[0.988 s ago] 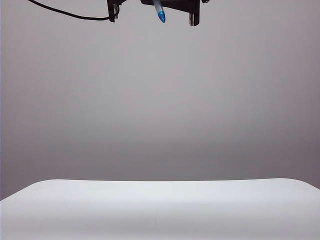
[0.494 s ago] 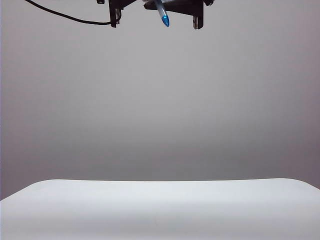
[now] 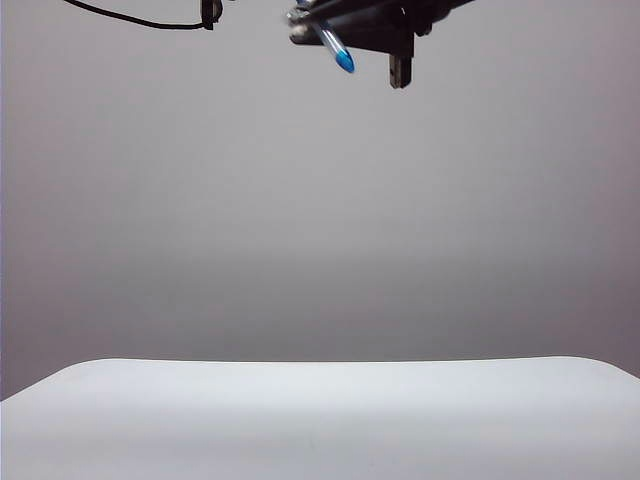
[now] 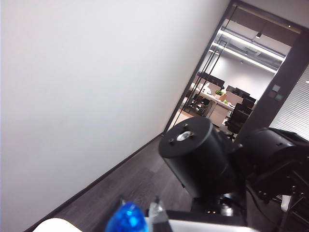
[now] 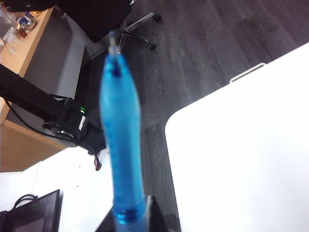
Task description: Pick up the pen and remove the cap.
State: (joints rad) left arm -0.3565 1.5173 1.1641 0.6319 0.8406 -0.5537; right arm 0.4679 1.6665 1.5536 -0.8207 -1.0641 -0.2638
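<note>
Slippage is the main danger here. The pen (image 5: pixel 120 145) stands out of the right pincer (image 5: pixel 133 223), which is closed narrowly on its lower barrel, with the bare writing tip at the far end. A smooth, slim barrel held near one end could pivot or slide if the wrist tilts sharply. It hangs high over the tabletop (image 3: pixel 320 420), so a drop would probably bounce or roll off the rounded edge. The left pincer (image 4: pixel 140 224) also reads as closed, and the blue dome at its mouth looks like the cap (image 4: pixel 128 220). Little of the cap shows, so I cannot tell how firmly it is held, and so small a piece could easily pop free. The left wrist view also shows the other arm's black housing close by, so a careless swing could knock the two arms together. Compared with a second ago, the exterior view shows the two pincers drawn apart. The left one has slid toward the left and almost out of the top of the frame, its cable (image 3: pixel 130 20) following. The right one has come lower, and the blue end below it sits lower, further right and more slanted.
</note>
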